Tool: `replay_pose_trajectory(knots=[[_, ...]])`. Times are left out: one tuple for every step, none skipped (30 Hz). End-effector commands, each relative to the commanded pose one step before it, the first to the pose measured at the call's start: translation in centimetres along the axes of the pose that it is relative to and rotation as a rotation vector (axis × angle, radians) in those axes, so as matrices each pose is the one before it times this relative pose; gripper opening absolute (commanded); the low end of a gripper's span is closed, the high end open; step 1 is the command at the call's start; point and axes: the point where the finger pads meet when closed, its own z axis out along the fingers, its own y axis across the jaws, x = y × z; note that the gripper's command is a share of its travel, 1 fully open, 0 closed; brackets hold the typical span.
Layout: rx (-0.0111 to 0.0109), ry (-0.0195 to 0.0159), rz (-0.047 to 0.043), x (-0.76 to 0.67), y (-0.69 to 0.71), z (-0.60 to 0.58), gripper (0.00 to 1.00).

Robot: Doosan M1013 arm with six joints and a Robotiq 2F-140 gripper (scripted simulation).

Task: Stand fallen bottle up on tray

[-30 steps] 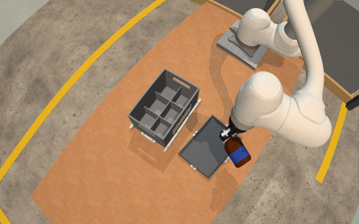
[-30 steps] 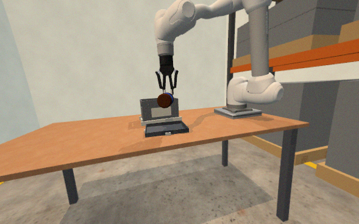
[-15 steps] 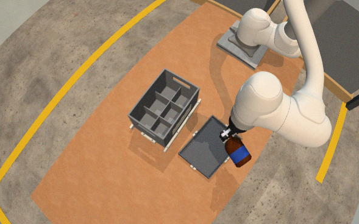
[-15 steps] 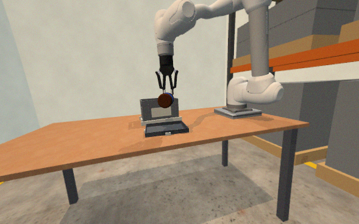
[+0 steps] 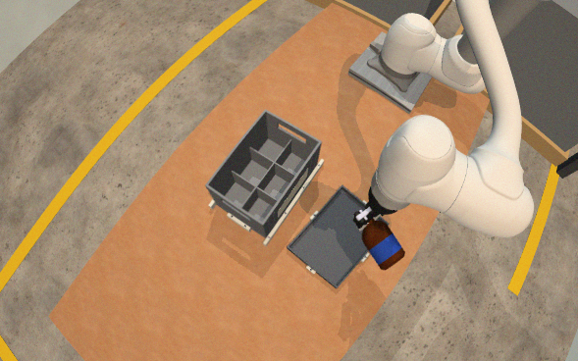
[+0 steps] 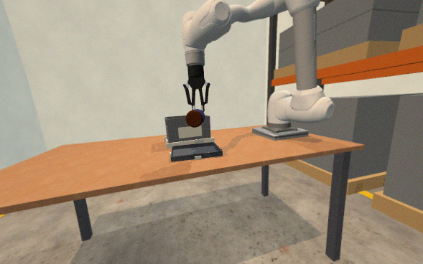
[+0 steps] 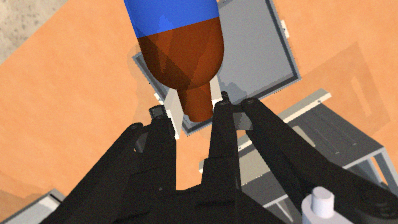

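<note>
The brown bottle with a blue label [image 5: 384, 246] [image 6: 194, 118] [image 7: 182, 52] hangs in the air, lying roughly level, its base toward the exterior camera. My gripper [image 5: 364, 218] [image 6: 198, 108] [image 7: 196, 92] is shut on its neck; the light finger pads sit on both sides of the neck in the wrist view. The grey tray [image 5: 328, 245] [image 6: 184, 157] [image 7: 255, 45] lies on the table below the bottle, with nothing standing on it. In the top view the bottle's base end shows beyond the tray's edge.
The dark grey crate [image 5: 257, 224] [image 6: 172, 129] [image 7: 345, 130] with several compartments stands beside the tray; the compartments look empty. Light strips run along the foot of crate and tray. The arm's base plate [image 5: 367, 77] [image 6: 279, 134] is on the same table [image 5: 164, 275] [image 6: 95, 165].
</note>
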Motion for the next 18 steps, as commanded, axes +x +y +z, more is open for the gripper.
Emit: replay_pose_trajectory(knots=[[0.00002,0.00022,-0.00001,-0.001,-0.003,-0.012,0.1],[0.0,0.0,0.0,0.0,0.0,0.0,0.1],[0.0,0.0,0.0,0.0,0.0,0.0,0.1],[0.0,0.0,0.0,0.0,0.0,0.0,0.1],[0.0,0.0,0.0,0.0,0.0,0.0,0.1],[0.0,0.0,0.0,0.0,0.0,0.0,0.1],[0.0,0.0,0.0,0.0,0.0,0.0,0.1],[0.0,0.0,0.0,0.0,0.0,0.0,0.1],[0.0,0.0,-0.00009,0.0,0.0,0.0,0.1],[0.0,0.0,-0.00061,0.0,0.0,0.0,0.1],[0.0,0.0,-0.00154,0.0,0.0,0.0,0.1],[0.0,0.0,0.0,0.0,0.0,0.0,0.1],[0.0,0.0,0.0,0.0,0.0,0.0,0.1],[0.0,0.0,-0.00279,0.0,0.0,0.0,0.1],[0.0,0.0,-0.00426,0.0,0.0,0.0,0.1],[0.0,0.0,-0.00587,0.0,0.0,0.0,0.1],[0.0,0.0,-0.00754,0.0,0.0,0.0,0.1],[0.0,0.0,-0.0092,0.0,0.0,0.0,0.1]])
